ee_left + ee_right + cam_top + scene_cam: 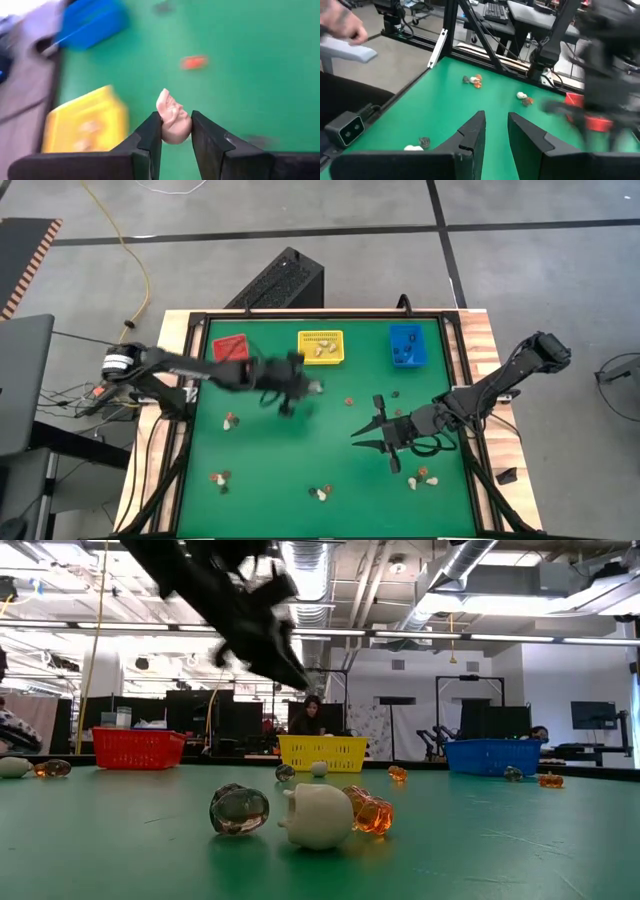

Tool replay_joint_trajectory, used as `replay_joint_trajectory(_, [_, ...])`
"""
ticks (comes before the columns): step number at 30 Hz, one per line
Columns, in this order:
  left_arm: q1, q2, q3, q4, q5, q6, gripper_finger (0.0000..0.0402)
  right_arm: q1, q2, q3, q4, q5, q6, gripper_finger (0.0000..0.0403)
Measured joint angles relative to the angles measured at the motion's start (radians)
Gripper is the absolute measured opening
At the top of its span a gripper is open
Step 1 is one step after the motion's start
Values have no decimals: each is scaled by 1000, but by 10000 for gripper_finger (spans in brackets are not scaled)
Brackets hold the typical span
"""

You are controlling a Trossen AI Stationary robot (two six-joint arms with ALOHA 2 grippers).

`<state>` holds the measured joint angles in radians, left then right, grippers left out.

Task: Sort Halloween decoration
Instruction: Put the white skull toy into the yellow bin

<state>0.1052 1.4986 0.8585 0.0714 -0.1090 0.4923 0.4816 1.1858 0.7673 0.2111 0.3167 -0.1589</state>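
Observation:
My left gripper (176,127) hangs over the green mat near the yellow bin (321,346), shut on a cream-white trinket (172,119); the high view shows that gripper (310,387) just short of the bin. My right gripper (496,119) is open and high over the mat's right half (366,423), holding nothing. Small cream, orange and dark trinkets lie scattered on the mat (232,420) (219,478) (319,493) (422,477) (349,401). The low view shows a cluster of three up close: a dark glassy one (238,810), a cream one (318,815) and an orange one (370,812). My left gripper pinches the cream trinket's lower part (175,134) between its two fingers (152,132). The trinket's upper end (165,97) sticks out past the fingertips. It is lifted clear of the mat.
Red bin (231,347), yellow bin and blue bin (407,345) stand in a row along the mat's far edge; the yellow and blue ones hold trinkets. A black frame (448,380) borders the mat. A person's hand (342,25) shows beyond the table.

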Motion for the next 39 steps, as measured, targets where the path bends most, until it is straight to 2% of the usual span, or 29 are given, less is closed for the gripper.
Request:
replay_joint_trajectory(4, [204,91,0,187,40,-49,78,-1,0,0,-31,1,-7,113])
replay_joint_trajectory(9, [350,212,0,359,127,-200,79,-8,0,0,-45,1,-10,113])
replay_joint_trajectory(12, [386,262,0,411,129,-283,80,-15,0,0,-60,1,-10,113])
replay_joint_trajectory(15, [394,272,0,412,129,-285,87,-20,0,0,-89,2,-7,113])
replay_joint_trajectory(23, [389,255,24,408,80,-286,155,-20,0,0,-121,2,-7,113])
replay_joint_trajectory(26, [382,210,56,329,93,-353,176,-20,0,0,-122,2,37,113])
replay_joint_trajectory(31, [326,18,71,102,191,-405,184,-1,-1,0,-178,3,256,113])
replay_joint_trajectory(35, [216,-161,12,-10,220,-408,175,65,0,0,-332,1,546,113])
replay_joint_trajectory(39, [63,-314,-111,57,185,-401,164,148,0,0,-494,2,916,113])
